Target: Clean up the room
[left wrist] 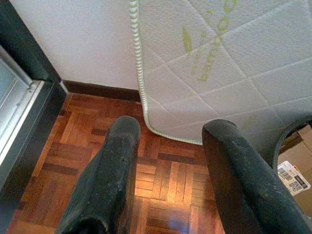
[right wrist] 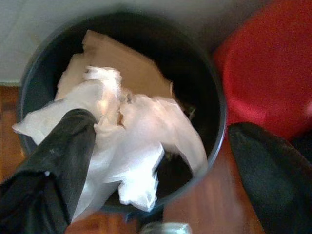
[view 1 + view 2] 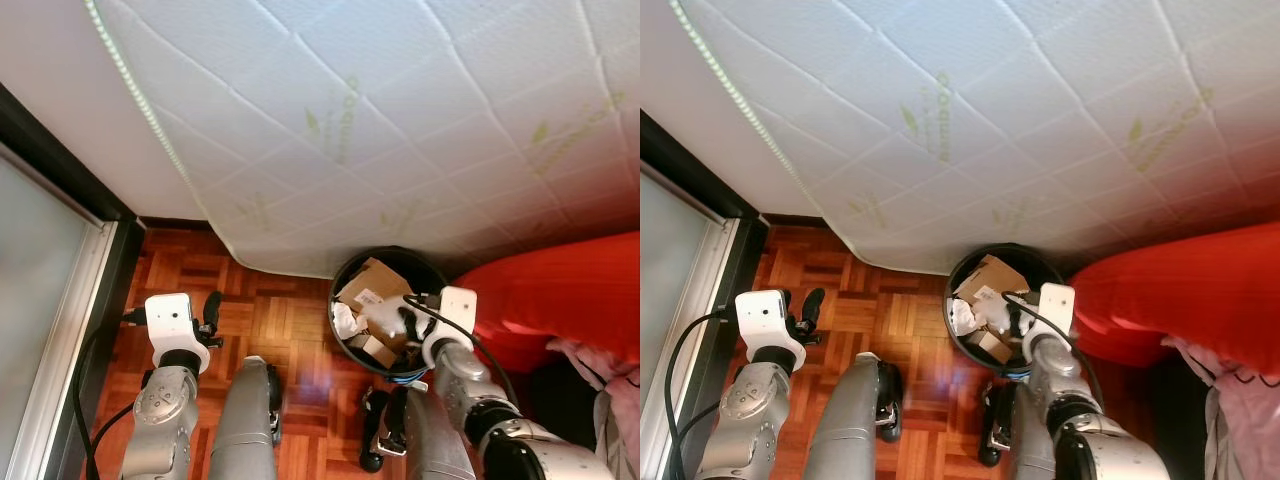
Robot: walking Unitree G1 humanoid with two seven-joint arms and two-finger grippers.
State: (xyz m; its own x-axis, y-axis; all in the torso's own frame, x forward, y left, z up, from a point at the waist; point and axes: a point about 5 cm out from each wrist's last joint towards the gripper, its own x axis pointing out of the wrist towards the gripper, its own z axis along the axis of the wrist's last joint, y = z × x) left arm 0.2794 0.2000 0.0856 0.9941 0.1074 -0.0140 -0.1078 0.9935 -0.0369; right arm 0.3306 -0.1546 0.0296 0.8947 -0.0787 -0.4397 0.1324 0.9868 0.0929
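Right gripper (image 2: 161, 161) hangs over the black bin (image 3: 345, 272), fingers spread wide with nothing held between them. One finger (image 2: 58, 156) lies against the crumpled white paper (image 2: 141, 141) that fills the near half of the bin; whether it presses into the paper cannot be told. The other finger sits over the bin's rim on the side of the red cushion (image 3: 560, 290).

The bin stands on the parquet floor (image 3: 270, 320), tucked under the lower edge of a white quilted mattress (image 3: 400, 110) that leans against the wall. Inside the bin: brown cardboard (image 3: 375, 278) toward the back, one piece with a white label, and the white paper in front. The red cushion lies just beside the bin on the robot's right, with pale fabric (image 3: 600, 370) beyond it at the edge of view.

Left gripper (image 1: 170, 170) is held low over bare floor, well apart from the bin, fingers wide and empty. Dark door frame (image 3: 60, 170) and a frosted glass panel (image 3: 35, 270) run along the robot's left.
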